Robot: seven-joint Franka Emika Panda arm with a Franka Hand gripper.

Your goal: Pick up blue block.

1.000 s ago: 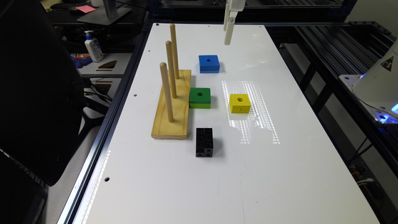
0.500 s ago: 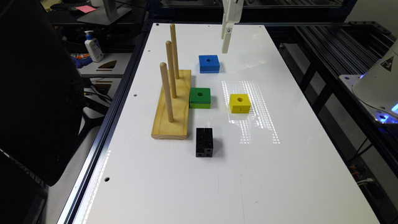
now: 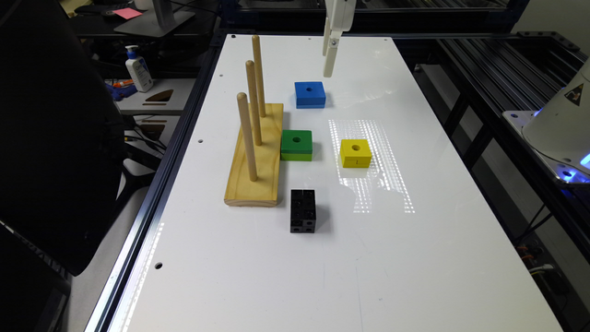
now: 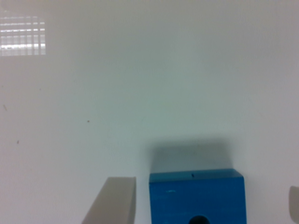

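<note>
Hand (image 3: 329, 69) is held wide open above the blue block (image 3: 309, 94), untouched on the surface (image 3: 415, 258).

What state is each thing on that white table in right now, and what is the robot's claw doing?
Gripper: open, above the table, holding nothing.
Blue block: flat on the table, not gripped.
Green block: flat on the table, beside the wooden base.
Yellow block: flat on the table, standing alone.
Black block: resting on the table, untouched.
Wooden peg stand: upright, all three pegs bare.
</note>
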